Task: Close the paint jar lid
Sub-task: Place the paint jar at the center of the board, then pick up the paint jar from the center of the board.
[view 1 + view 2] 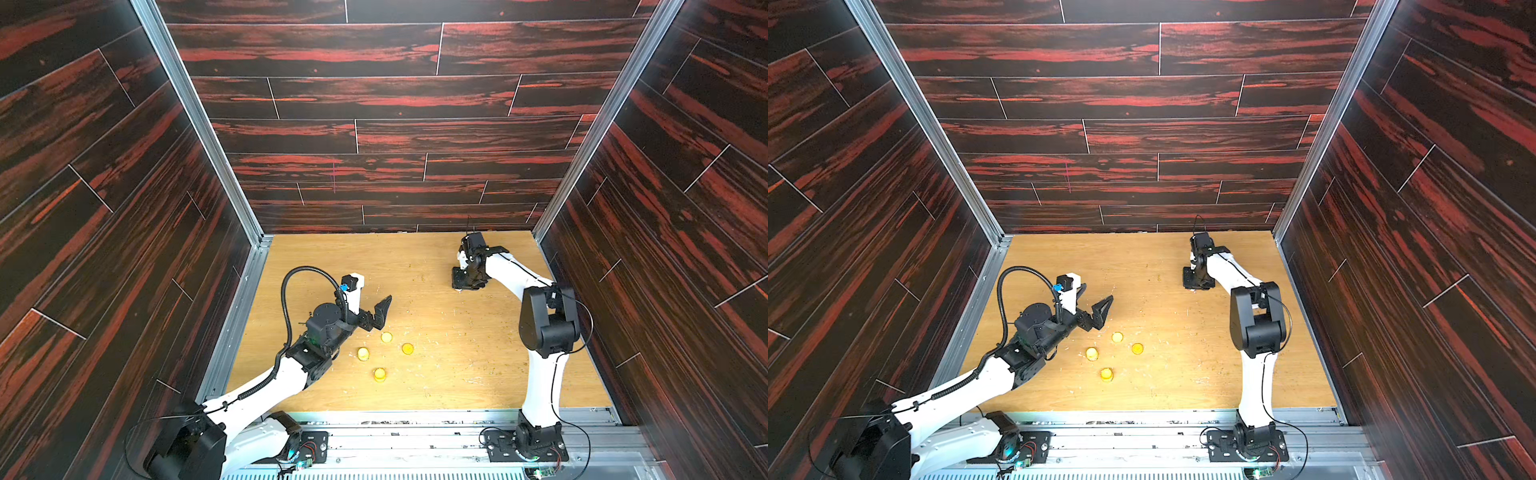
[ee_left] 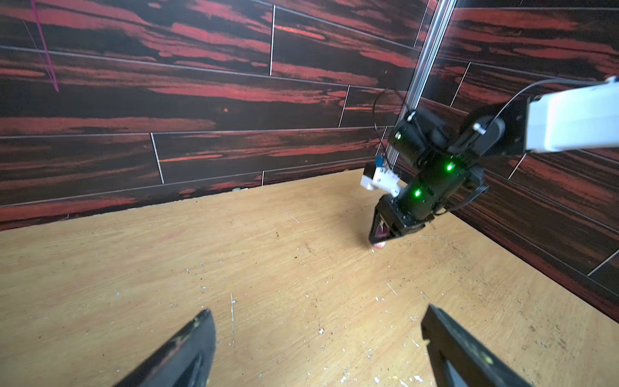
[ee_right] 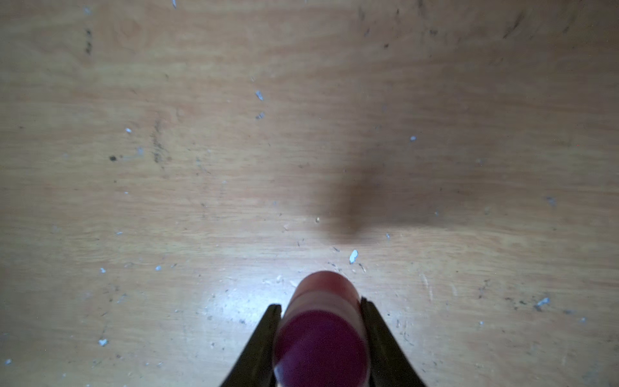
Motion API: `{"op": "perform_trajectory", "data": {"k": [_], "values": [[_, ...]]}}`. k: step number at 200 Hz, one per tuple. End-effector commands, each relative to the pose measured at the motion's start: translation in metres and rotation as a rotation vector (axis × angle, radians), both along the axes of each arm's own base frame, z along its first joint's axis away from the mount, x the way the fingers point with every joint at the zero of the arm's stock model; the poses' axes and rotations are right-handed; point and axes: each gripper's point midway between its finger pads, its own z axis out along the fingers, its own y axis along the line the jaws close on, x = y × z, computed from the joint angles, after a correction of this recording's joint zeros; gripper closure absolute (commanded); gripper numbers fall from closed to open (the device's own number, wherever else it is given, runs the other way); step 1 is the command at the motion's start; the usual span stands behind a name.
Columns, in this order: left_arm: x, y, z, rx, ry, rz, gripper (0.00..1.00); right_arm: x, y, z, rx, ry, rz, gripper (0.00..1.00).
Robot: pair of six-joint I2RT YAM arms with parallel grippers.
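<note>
- In both top views the left hand (image 1: 372, 301) (image 1: 1093, 298) hangs over the desk (image 1: 457, 374) at about 10 o'clock from the desk's middle. Its jaws are spread wide with nothing between them.
- Four small yellow round pieces (image 1: 363, 353) (image 1: 386, 337) (image 1: 407, 348) (image 1: 380, 374) lie apart from one another at about 7 o'clock from the middle, near the left hand. I cannot tell whether they are jars or lids.
- The right hand (image 1: 467, 285) (image 1: 1198, 283) points down at the desk at about 1 o'clock, well apart from the yellow pieces. Its grip is hidden from above.
- In the left wrist view the two dark fingers (image 2: 187, 351) stand far apart over bare desk. Across the desk the right hand is tipped down, and a bit of the red paint jar (image 2: 380, 245) shows at its tip.
- In the right wrist view the right hand is narrow, clamped on the dark red paint jar with a finger against each side. The jar is blurred, so I cannot tell whether the lid is on. White flecks (image 3: 353, 256) dot the desk around it.
</note>
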Motion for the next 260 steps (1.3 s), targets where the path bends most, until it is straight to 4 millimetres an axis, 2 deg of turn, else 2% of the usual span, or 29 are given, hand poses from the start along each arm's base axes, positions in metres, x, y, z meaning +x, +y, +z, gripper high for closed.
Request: {"op": "perform_trajectory", "data": {"k": [1, 35, 85, 112, 130, 148, 169, 188, 211, 233, 260], "values": [[-0.003, 0.007, 0.005, -0.009, -0.013, 0.015, 0.00, 0.000, 0.003, -0.009, 0.018, 0.014, 0.005, 0.69], [-0.006, 0.010, 0.004, -0.012, -0.016, 0.024, 0.00, -0.007, 0.001, -0.018, 0.013, 0.038, 0.005, 0.63], [-0.008, 0.013, 0.006, -0.024, -0.015, 0.027, 0.00, -0.011, 0.003, -0.009, 0.029, 0.022, 0.015, 0.49], [-0.009, 0.015, 0.008, -0.029, -0.014, 0.034, 0.00, -0.011, 0.004, 0.015, 0.053, -0.027, 0.010, 0.46], [-0.009, 0.017, 0.007, -0.036, 0.002, 0.046, 0.00, -0.016, 0.009, 0.043, 0.093, -0.079, 0.016, 0.45], [-0.006, 0.021, 0.001, -0.036, 0.032, 0.072, 0.00, -0.029, 0.023, 0.068, 0.151, -0.119, 0.063, 0.44], [-0.001, 0.028, -0.007, -0.042, 0.081, 0.115, 0.00, -0.060, 0.059, 0.091, 0.248, -0.149, 0.204, 0.44], [0.006, 0.037, -0.015, -0.048, 0.145, 0.168, 0.00, -0.103, 0.100, 0.095, 0.297, -0.154, 0.379, 0.44], [0.014, 0.048, -0.021, -0.056, 0.200, 0.222, 0.00, -0.161, 0.146, 0.084, 0.313, -0.137, 0.568, 0.44], [0.017, 0.060, -0.022, -0.073, 0.215, 0.268, 0.00, -0.213, 0.177, 0.071, 0.349, -0.133, 0.692, 0.44], [0.017, 0.071, -0.024, -0.067, 0.215, 0.307, 0.00, -0.256, 0.198, 0.059, 0.375, -0.155, 0.802, 0.44]]}}
